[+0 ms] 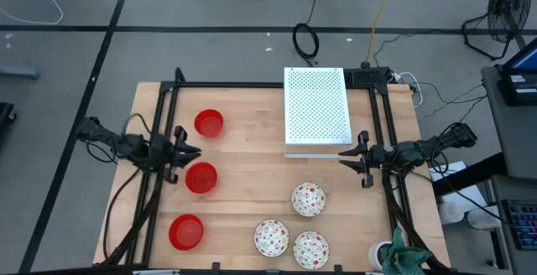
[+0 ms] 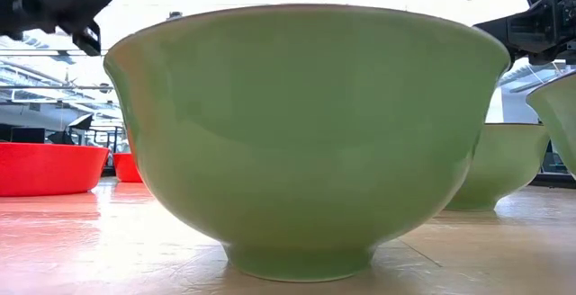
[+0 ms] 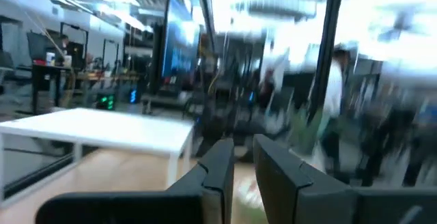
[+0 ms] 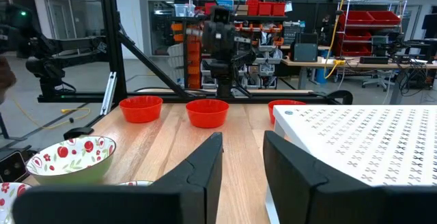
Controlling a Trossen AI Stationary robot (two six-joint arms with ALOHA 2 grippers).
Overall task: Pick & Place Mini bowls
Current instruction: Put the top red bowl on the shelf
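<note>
Three glossy red mini bowls stand upright in a column on the table's left side. Three white bowls with red flowers stand near the near edge, right of centre. Their outer walls are green, and one of them fills the low view. My left gripper hovers open between the far and middle red bowls. My right gripper hovers open by the white board's near right corner, and looks across at the red bowls and the floral bowls.
A white perforated board lies at the far middle of the table and shows close beside my right gripper. Black frame rails run along the table's left, right and far edges. Bare wood lies between the two bowl groups. A green cloth sits at the near right corner.
</note>
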